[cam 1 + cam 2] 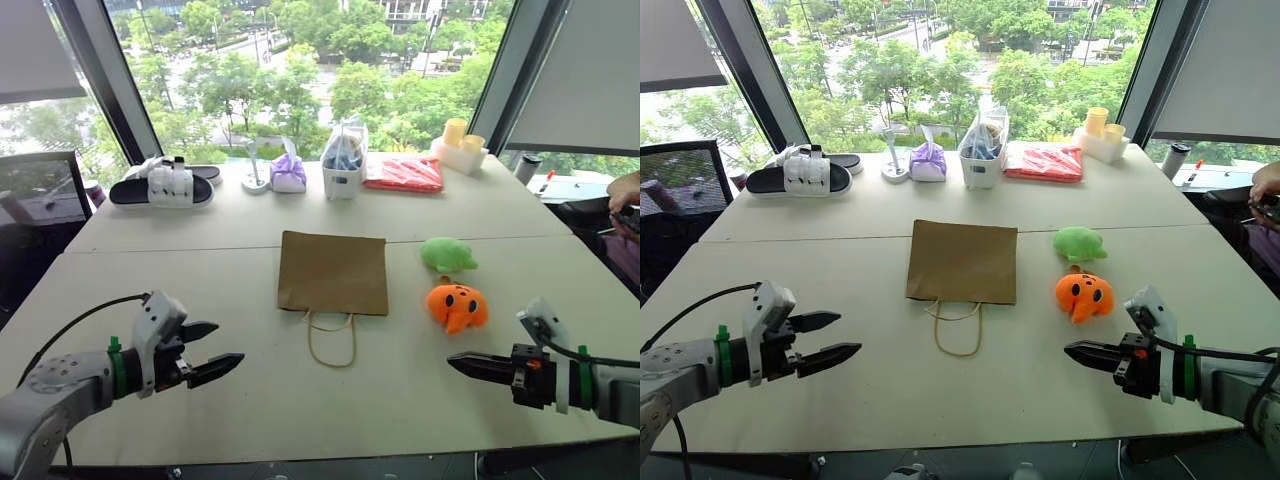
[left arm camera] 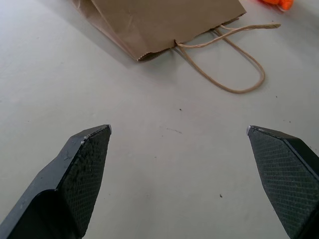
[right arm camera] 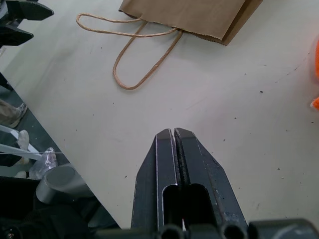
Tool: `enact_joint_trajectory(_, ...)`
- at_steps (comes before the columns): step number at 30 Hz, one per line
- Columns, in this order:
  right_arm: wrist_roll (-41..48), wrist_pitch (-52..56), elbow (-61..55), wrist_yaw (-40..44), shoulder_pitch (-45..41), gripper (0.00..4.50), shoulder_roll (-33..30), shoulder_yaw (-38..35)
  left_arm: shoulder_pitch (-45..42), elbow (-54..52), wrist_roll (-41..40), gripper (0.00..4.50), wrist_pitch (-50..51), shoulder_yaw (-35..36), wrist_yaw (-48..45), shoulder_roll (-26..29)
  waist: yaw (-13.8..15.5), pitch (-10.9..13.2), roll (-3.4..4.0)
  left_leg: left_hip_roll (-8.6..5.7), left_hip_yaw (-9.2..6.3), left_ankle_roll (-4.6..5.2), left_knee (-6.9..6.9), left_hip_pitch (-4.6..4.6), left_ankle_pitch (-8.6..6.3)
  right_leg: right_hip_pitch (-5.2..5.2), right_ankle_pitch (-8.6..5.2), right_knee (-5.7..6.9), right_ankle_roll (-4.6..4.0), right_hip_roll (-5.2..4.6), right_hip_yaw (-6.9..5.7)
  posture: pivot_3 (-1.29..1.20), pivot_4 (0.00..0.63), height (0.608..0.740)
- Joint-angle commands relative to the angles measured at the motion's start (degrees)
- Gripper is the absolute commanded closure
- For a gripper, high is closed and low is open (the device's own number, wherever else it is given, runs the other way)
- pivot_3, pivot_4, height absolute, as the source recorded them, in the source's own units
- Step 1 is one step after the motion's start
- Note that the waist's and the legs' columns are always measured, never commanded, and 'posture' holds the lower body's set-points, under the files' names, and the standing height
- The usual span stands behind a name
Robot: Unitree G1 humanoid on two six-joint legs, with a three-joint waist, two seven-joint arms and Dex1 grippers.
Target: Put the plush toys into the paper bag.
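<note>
Left gripper (image 1: 222,347) jaws spread, empty; right gripper (image 1: 462,363) pinched together, empty. Nothing bagged yet: both toys remain out. Orange plush (image 1: 457,306) lies just ahead of the right gripper, green plush (image 1: 447,254) beyond it. Paper bag (image 1: 333,271) flat (mouth unopened) between arms, handles toward robot.

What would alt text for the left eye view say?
A flat brown paper bag lies on a table, with a green plush toy and an orange plush toy beside it. The left gripper hovers open, the right gripper shut.
</note>
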Motion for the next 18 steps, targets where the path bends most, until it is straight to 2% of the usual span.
enact_joint_trajectory(1,0.1,-1.4,-1.5,0.1,0.4,4.50,0.4,-1.6,-0.4,-0.8,-2.6,0.02,0.9,2.6,-1.0,0.9,0.0,0.0,0.01,0.00,0.00,0.00,0.00,0.00,0.00,0.00,0.00,0.00,0.00,0.00,0.00,0.00,0.150,0.740)
enact_joint_trajectory(14,-1.4,-2.2,0.8,-0.7,-3.8,4.50,1.0,2.8,1.7,-1.3,-0.6,0.02,-3.1,3.1,0.6,-1.3,0.0,0.0,0.01,0.00,-0.02,0.00,0.01,0.00,0.00,0.00,0.00,0.00,0.00,-0.01,0.02,0.00,0.150,0.740)
enact_joint_trajectory(18,-1.8,-2.6,1.6,-1.2,-5.2,4.50,1.3,3.4,0.9,0.5,2.1,0.02,-6.0,1.6,-1.0,-0.2,0.0,0.0,0.01,0.00,0.01,0.00,0.01,0.00,0.00,-0.01,0.00,0.00,0.00,0.00,0.02,0.00,0.150,0.740)
